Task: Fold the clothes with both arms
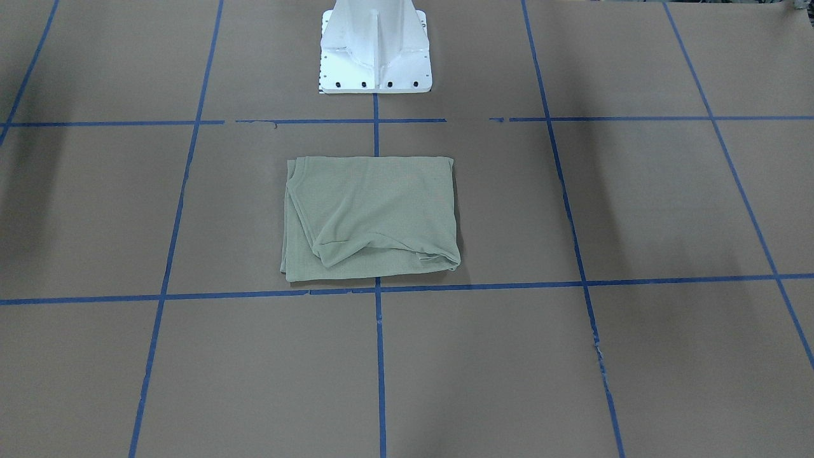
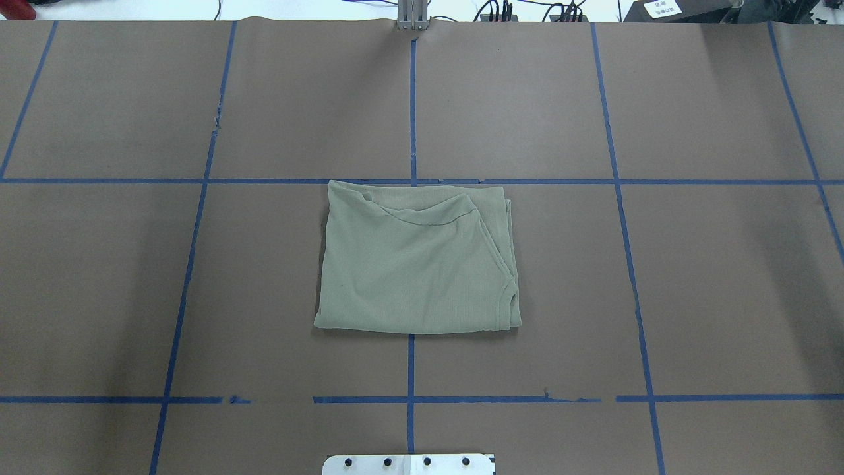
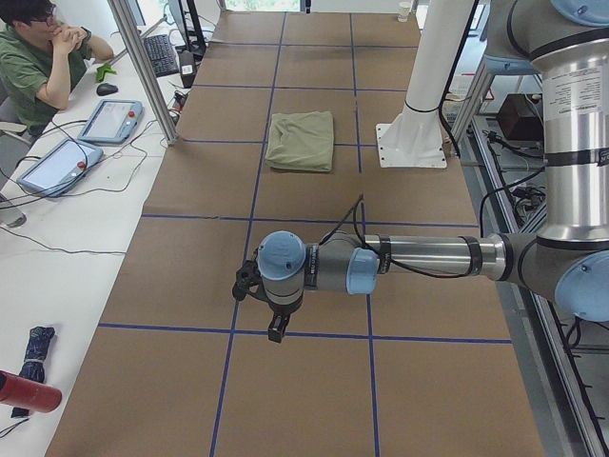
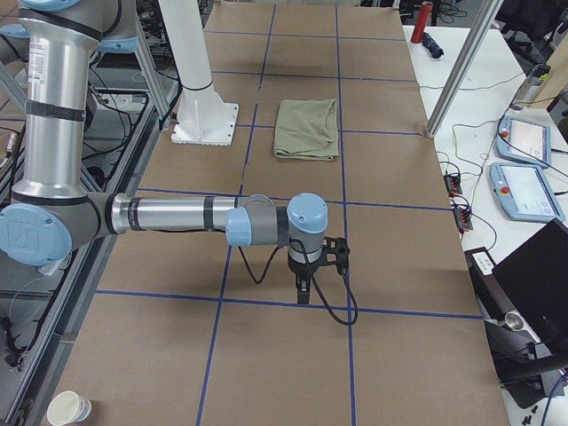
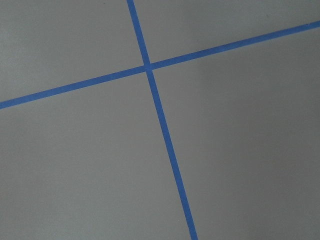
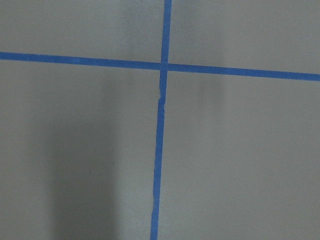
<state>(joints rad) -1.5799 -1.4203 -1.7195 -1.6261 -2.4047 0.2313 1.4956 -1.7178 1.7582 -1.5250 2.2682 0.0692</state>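
One sage-green shirt (image 2: 415, 264), folded rectangle, flat.

Overhead and front cameras look down from opposite sides, sharing the shirt (image 2: 415, 260).

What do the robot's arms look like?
The left silver-grey tube arm and right silver-grey tube arm have round light-blue joint caps, loose black cables and white printed labels. The small black left gripper and small black right gripper sit at their ends.
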